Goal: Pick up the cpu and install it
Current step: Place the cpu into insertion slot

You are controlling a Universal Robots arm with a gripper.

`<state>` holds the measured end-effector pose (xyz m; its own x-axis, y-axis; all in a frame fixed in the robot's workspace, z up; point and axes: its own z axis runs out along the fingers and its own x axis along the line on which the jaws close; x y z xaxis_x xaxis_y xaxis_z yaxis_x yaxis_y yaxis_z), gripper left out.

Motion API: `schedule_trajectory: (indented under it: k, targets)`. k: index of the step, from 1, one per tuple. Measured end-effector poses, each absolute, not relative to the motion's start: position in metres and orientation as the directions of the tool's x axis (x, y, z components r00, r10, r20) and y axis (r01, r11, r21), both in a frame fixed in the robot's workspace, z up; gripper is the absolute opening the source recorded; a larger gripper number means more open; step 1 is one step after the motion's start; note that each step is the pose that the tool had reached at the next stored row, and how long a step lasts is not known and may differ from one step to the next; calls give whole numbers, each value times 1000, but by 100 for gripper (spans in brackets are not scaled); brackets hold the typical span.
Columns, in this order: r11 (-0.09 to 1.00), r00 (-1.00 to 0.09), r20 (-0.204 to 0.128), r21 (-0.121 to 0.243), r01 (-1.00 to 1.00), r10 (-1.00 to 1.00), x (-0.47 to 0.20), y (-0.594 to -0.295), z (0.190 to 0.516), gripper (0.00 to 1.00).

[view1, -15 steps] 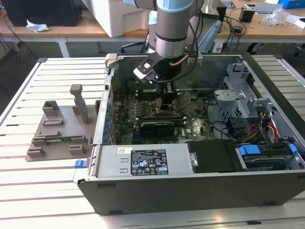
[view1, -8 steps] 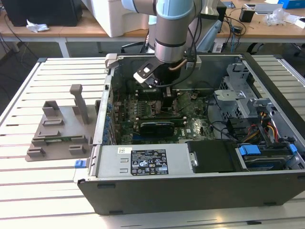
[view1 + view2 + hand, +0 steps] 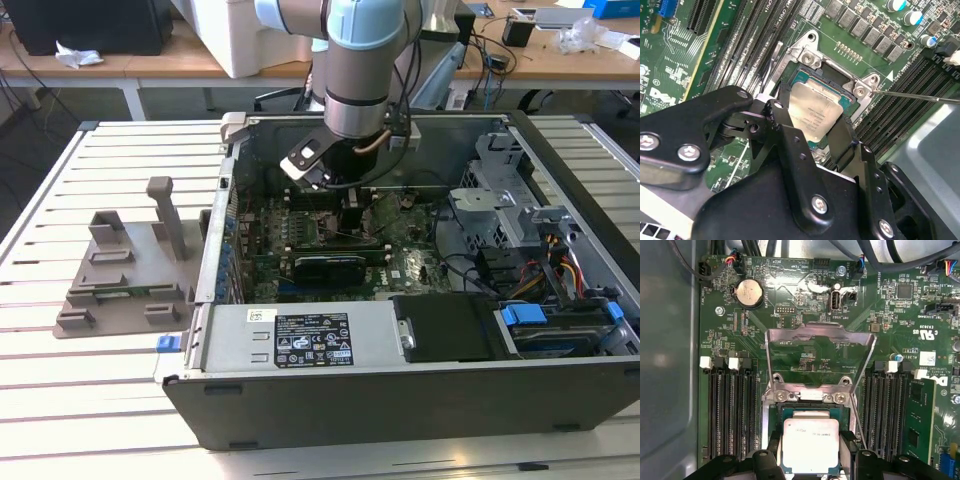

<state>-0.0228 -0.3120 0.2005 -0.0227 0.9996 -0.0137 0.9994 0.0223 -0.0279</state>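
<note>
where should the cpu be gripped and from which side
Take the cpu by two opposite thin edges, coming straight down from above: it lies flat, metal top up, so only the edges offer purchase. The gripper brackets the pair of edges clear of the raised retention frame.

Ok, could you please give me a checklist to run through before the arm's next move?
1. Load plate raised off the socket: ok.
2. Lever released and swung aside: ok.
3. cpu held in the gripper: ok.
4. cpu edges square with the socket, in the first wrist view: ok.
5. cpu seated flat in the socket: cannot tell.
6. Corner mark matched to the socket: cannot tell.
</note>
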Motion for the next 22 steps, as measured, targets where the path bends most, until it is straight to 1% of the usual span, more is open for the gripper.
schedule_trajectory:
  k: [6, 7, 8, 9, 10, 11, 12, 13, 14, 16, 22]
  targets:
    - [10, -10, -14, -28, 1000, 1000, -23, -312, 199, 55]
    - [10, -10, -14, -28, 1000, 1000, -23, -312, 199, 62]
    - [10, -10, -16, -28, 1000, 1000, -23, -311, 210, 62]
    - [10, -10, -16, -28, 1000, 1000, -23, -309, 214, 62]
    - [10, -10, -16, -28, 1000, 1000, -23, -309, 214, 54]
    - [10, -10, -16, -28, 1000, 1000, -23, -309, 214, 42]
    - [10, -10, -16, -28, 1000, 1000, -23, -309, 214, 36]
    - [10, -10, -16, -28, 1000, 1000, -23, -309, 214, 24]
    - [10, -10, -17, -28, 1000, 1000, -23, -309, 214, 24]
    - [10, -10, -16, -28, 1000, 1000, -23, -309, 213, 11]
    - [17, -18, -16, -32, 999, 1000, -23, -309, 206, 11]
